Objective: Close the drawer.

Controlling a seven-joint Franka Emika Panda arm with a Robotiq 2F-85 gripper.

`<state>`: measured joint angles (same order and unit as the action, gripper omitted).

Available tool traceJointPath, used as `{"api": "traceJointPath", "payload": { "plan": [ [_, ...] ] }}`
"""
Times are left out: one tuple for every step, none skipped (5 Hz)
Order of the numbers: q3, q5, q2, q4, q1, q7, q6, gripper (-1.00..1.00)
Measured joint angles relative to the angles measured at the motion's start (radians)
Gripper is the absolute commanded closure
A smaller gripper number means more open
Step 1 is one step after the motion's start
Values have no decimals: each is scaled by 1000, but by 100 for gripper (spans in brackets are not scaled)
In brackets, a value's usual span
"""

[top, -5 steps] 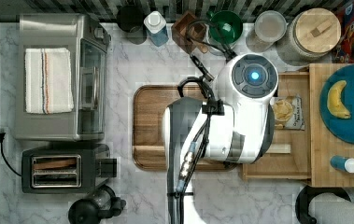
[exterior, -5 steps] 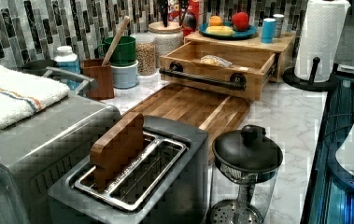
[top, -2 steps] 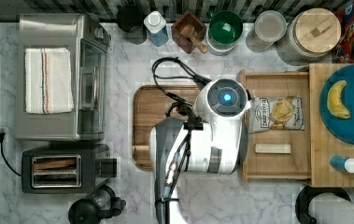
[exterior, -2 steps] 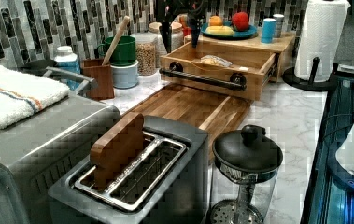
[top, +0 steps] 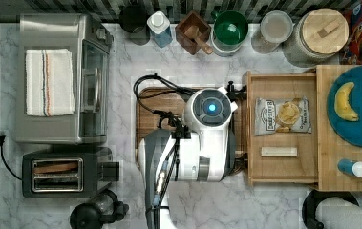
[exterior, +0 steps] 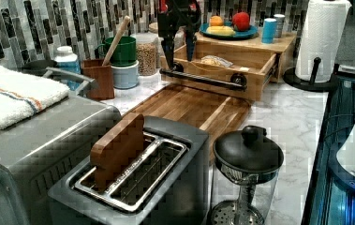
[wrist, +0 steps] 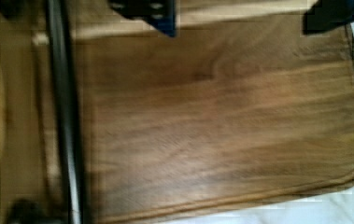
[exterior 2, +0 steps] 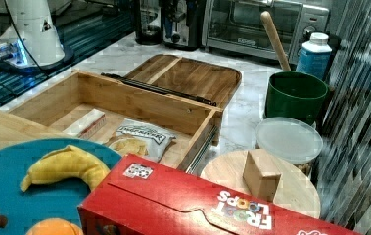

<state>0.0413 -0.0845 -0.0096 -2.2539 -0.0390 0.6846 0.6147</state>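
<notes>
Seen in the left view, near to far: a toaster (exterior: 133,183) w/ a wooden block (exterior: 117,149) stood in one slot is found nearest, a black-lidded glass press pot (exterior: 246,173) just beside it on the left view's right. A toaster oven (exterior: 30,150) w/ a folded towel (exterior: 16,96) on top is seen on the left view's left. Behind these, a dark brown cutting board (exterior: 194,107) is laid flat on the marble table (exterior: 287,126).

The drawer (exterior: 222,70) is seen pulled out, approx. fully, from under the butcher-block top (exterior: 255,43); its front w/ the black bar handle (exterior: 202,79) sits just over the far edge of the cutting board. A chip bag (top: 282,116) and a small pale bar (top: 279,151) are held inside (both lying flat).

The tool (exterior: 177,40) is hung above the drawer front at the handle's end on the left view's left, fingers (exterior: 166,47) spread apart, pointing down, nothing clamped. In the top view the arm (top: 202,138) is laid over the cutting board.

Farthest back: a blue plate (exterior: 226,33) w/ fruit, a paper towel roll (exterior: 322,42), a green cup (exterior: 121,50), a utensil holder w/ a wooden spoon.
</notes>
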Motion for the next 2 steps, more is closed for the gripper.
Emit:
{"api": "traceJointPath", "payload": {
  "plan": [
    [0,-5,3,-63,14,17,165,100],
    [0,9,11,-129,21,20,310,100]
  ]
}}
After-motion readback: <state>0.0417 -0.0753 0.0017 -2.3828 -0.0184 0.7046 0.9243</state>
